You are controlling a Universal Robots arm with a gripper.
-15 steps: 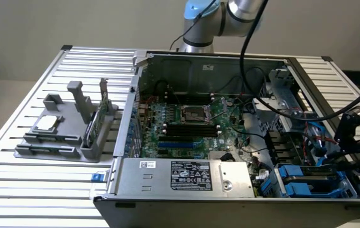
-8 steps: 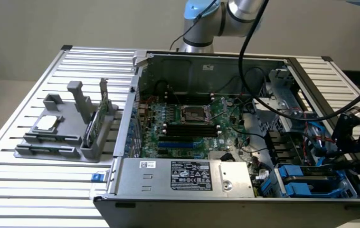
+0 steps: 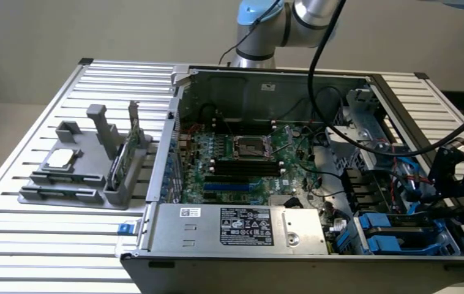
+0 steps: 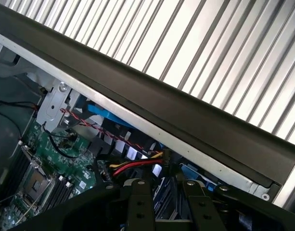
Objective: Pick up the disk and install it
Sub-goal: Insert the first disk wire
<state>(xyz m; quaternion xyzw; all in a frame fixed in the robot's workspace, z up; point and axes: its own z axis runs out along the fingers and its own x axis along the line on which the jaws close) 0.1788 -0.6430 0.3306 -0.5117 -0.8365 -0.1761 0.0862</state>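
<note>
- Slatted table (image 3: 36,245): carries the whole set-up.
- Open computer case (image 3: 256,92): lies on the table with its motherboard (image 3: 240,159) exposed. The drive bay sits in the near corner, on the exterior view's right.
- Grey fixture (image 3: 77,184): stands on the table beside the case, on the exterior view's left, well apart from the work. It holds a small square chip (image 3: 60,158) and a thin green card (image 3: 123,160).
- The disk (image 3: 402,237): judged to be the blue-framed unit lying in the drive bay, roughly flat. Its long axis runs about parallel to the case's near wall. Whether it is fully seated cannot be told.
- Gripper (image 4: 165,201): hangs over the same corner of the case, near the disk. The disk lies just below it and toward the exterior view's left. In the wrist view a blue-grey edge shows at the gripper's centre. Whether the gripper is clamped on that edge or standing clear of it cannot be told.
</note>
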